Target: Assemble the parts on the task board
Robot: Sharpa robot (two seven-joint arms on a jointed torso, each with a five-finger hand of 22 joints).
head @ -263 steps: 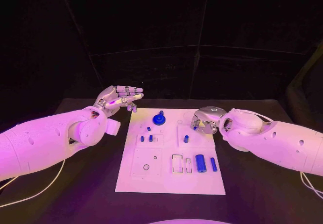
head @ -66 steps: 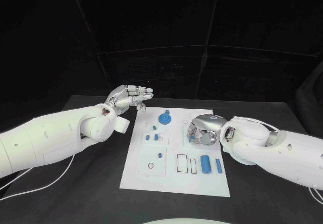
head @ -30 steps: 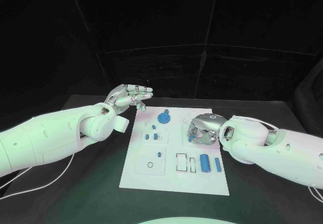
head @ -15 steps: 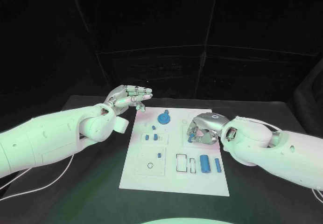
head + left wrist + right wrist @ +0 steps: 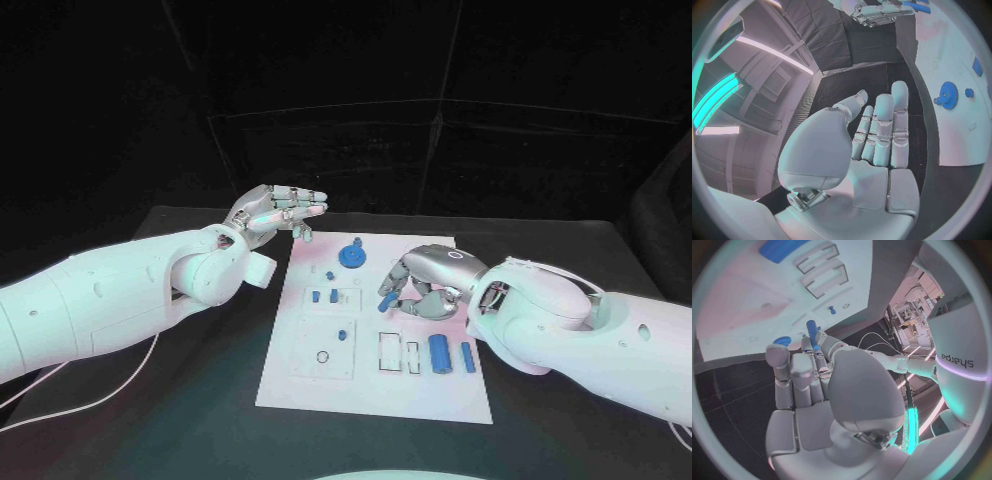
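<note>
Blue peg (image 5: 387, 300) pinched in the right robot hand (image 5: 427, 283), lifted over the centre of the white task board (image 5: 375, 385) on the black tabletop (image 5: 188, 400). Mid-carry, by the look of it. Left robot hand (image 5: 274, 212) raised at upper left, fingers loosely spread, holding nothing. Next: probably lining the peg up over its hole before lowering.
</note>
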